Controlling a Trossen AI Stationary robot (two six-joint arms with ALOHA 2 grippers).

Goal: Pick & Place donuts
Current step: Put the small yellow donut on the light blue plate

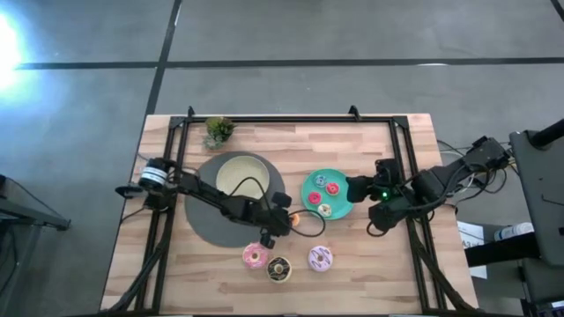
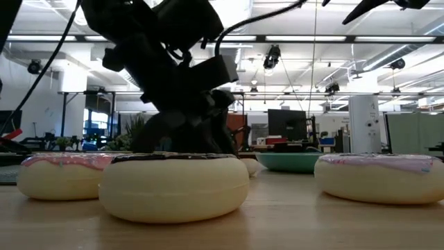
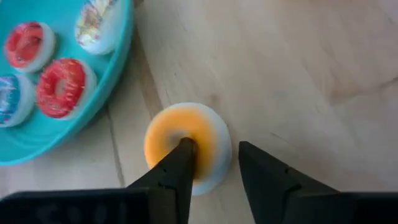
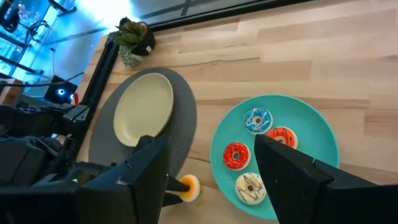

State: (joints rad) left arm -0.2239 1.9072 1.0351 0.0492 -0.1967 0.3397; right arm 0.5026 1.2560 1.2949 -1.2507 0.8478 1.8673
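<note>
Straddling the orange mini donut (image 3: 186, 146) just beside the teal plate (image 3: 118, 74), the left gripper (image 3: 214, 165) stands part-open, one finger in its hole, and should close squarely before lifting, while the empty, open right gripper (image 4: 211, 163) waits above the plate's right side.

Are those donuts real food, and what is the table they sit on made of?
Probably not food: the chocolate-topped ring donut looks like smooth moulded plastic or rubber, with an even cream body and faint sheen. The pale tabletop looks like jointed wood planks, with visible grain and a matte finish.
</note>
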